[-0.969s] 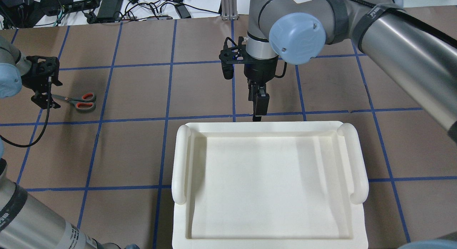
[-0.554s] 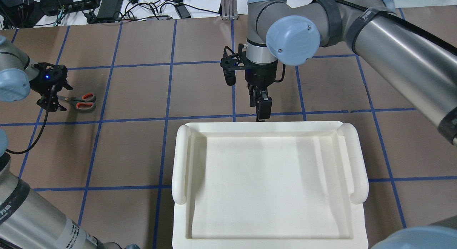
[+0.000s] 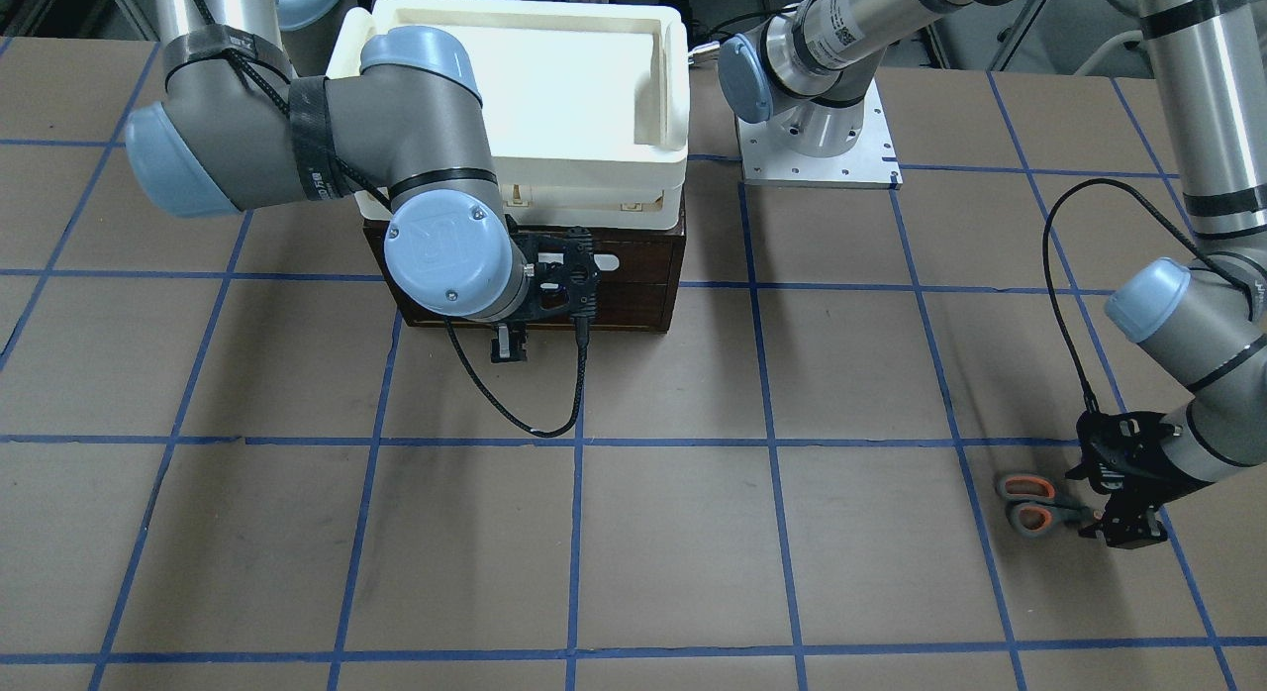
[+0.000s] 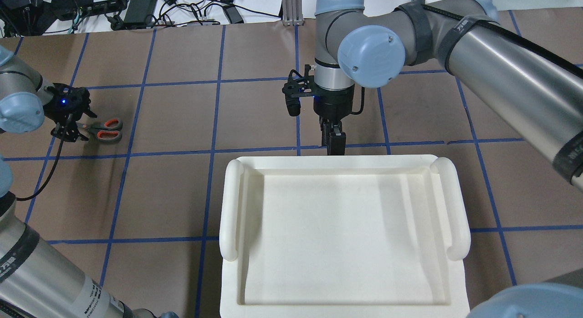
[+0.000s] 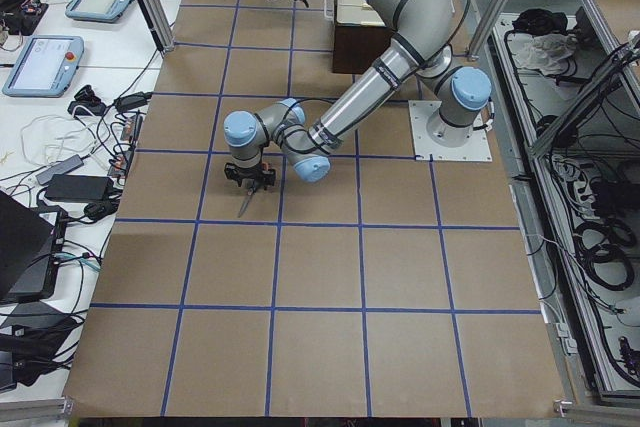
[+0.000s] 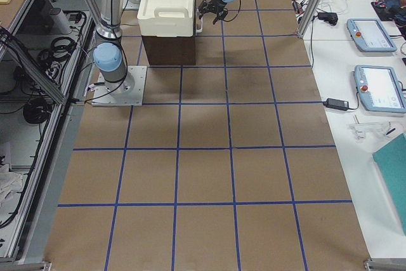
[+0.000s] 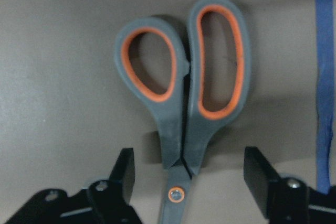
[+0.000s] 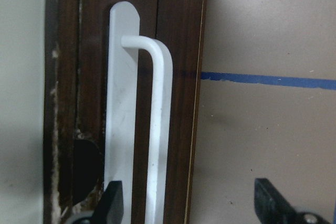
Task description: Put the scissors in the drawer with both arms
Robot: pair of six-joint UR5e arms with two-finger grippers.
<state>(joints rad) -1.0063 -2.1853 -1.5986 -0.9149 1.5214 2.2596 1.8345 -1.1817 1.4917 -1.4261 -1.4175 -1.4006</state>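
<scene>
The scissors (image 4: 104, 129) lie flat on the brown table at the far left, orange-lined loops pointing away from my left gripper (image 4: 68, 129). In the left wrist view the scissors (image 7: 184, 103) lie between open fingers (image 7: 123, 174), which straddle the pivot without touching it. My right gripper (image 4: 333, 144) hangs in front of the dark brown drawer (image 3: 633, 295), which is shut. In the right wrist view the jaws are open, with the white bar handle (image 8: 157, 129) between the fingers (image 8: 111, 200); I cannot tell whether they touch it.
A white plastic tray (image 4: 232, 204) sits on top of the drawer cabinet and hides it from overhead. Blue tape lines (image 4: 218, 117) grid the table. Cables and power bricks (image 4: 136, 8) lie along the far edge. The left arm's base plate (image 3: 817, 142) stands beside the cabinet.
My left gripper has come down over the scissors' blade end. My right gripper has shifted slightly right and lower at the drawer front. The scissors have not moved.
</scene>
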